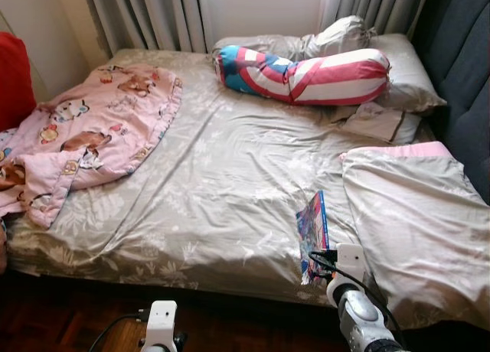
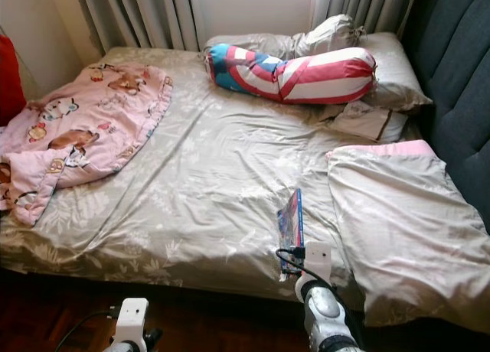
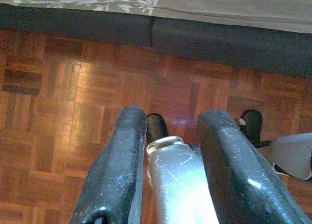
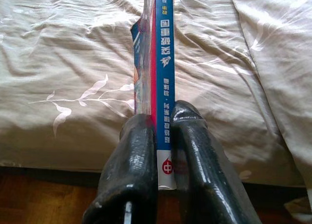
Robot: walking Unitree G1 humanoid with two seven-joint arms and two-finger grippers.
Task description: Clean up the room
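The right arm (image 1: 360, 317) reaches forward and up to the near edge of the bed (image 1: 230, 214), its silver wrist rising from the lower edge of the head view. The right gripper (image 4: 163, 118) sits at that edge, its two black fingers (image 4: 134, 170) pressed close together on either side of the book (image 4: 165, 63), clamping the spine end while the book stands on edge. The left arm (image 1: 159, 329) hangs low, short of the bed and over the wooden floor (image 3: 58, 112). The left gripper (image 3: 170, 121) points down at the floor, fingers (image 3: 117, 175) spread apart with nothing between them.
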